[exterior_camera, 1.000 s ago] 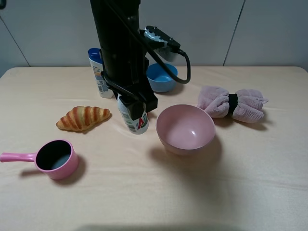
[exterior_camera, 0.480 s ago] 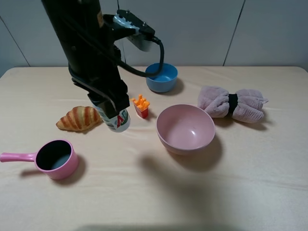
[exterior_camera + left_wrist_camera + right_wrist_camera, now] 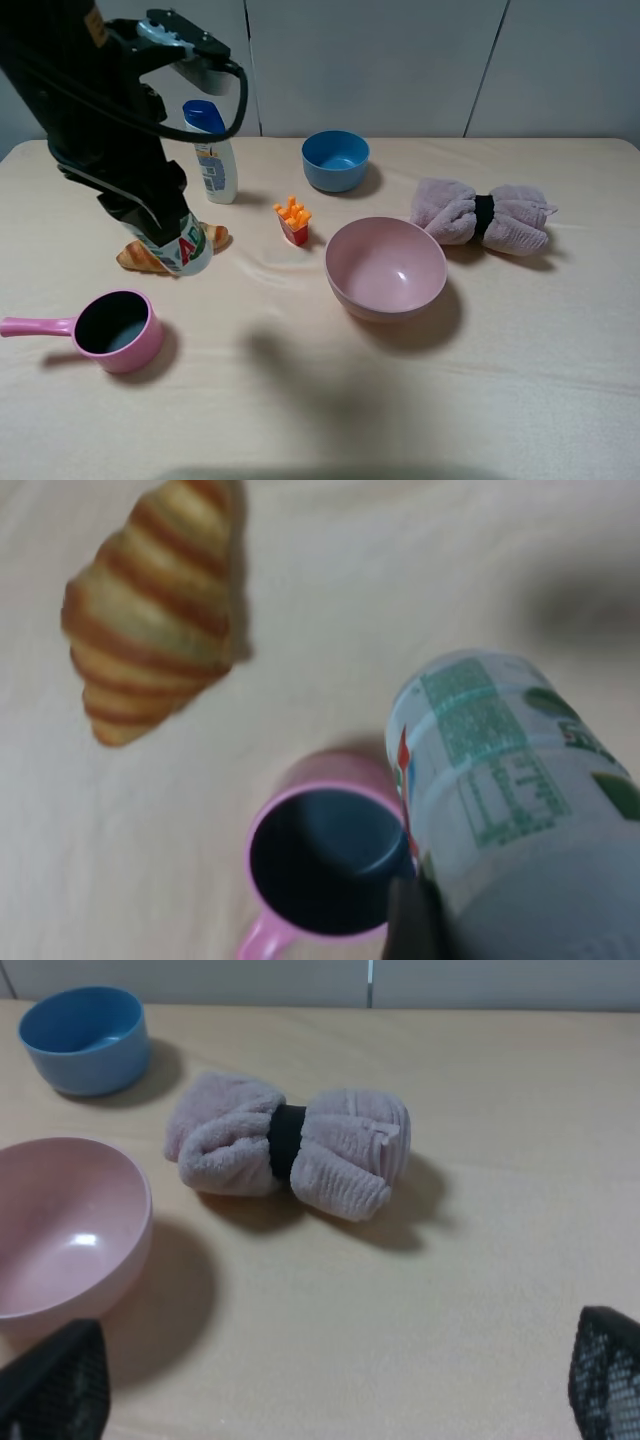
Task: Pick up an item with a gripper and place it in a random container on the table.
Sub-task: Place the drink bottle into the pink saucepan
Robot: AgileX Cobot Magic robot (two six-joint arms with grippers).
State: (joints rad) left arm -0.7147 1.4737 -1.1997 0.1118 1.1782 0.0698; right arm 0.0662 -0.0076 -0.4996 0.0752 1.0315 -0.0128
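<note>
Beige cloth table (image 3: 500, 400) with everything spread across it. The black left gripper (image 3: 165, 232) is clamped shut on the bottle (image 3: 187, 248), jaws tight round its upper end. The bottle hangs tilted, base lowest, above the left side of the table. From the high camera it sits right in front of the croissant (image 3: 140, 255). In the left wrist view a dark finger (image 3: 415, 920) presses against the bottle (image 3: 500, 800).

The pan (image 3: 118, 330) sits near the front-left corner, handle pointing at the left edge. It's a bit nearer the front edge than the bottle. The wrist view has its dark opening (image 3: 325, 855) showing just beside the bottle, with the croissant (image 3: 155, 610) off to one side.

The right gripper (image 3: 330, 1385) is spread wide with nothing in it. Its two fingers (image 3: 60, 1380) only peek in at the corners.

The pink bowl (image 3: 385, 268) is mid-table and the towel (image 3: 480, 215) is toward the right edge. The blue bowl (image 3: 335, 160) and shampoo (image 3: 212, 150) are by the back edge, and the tiny fries (image 3: 293, 220) sit between those and the pink bowl.
</note>
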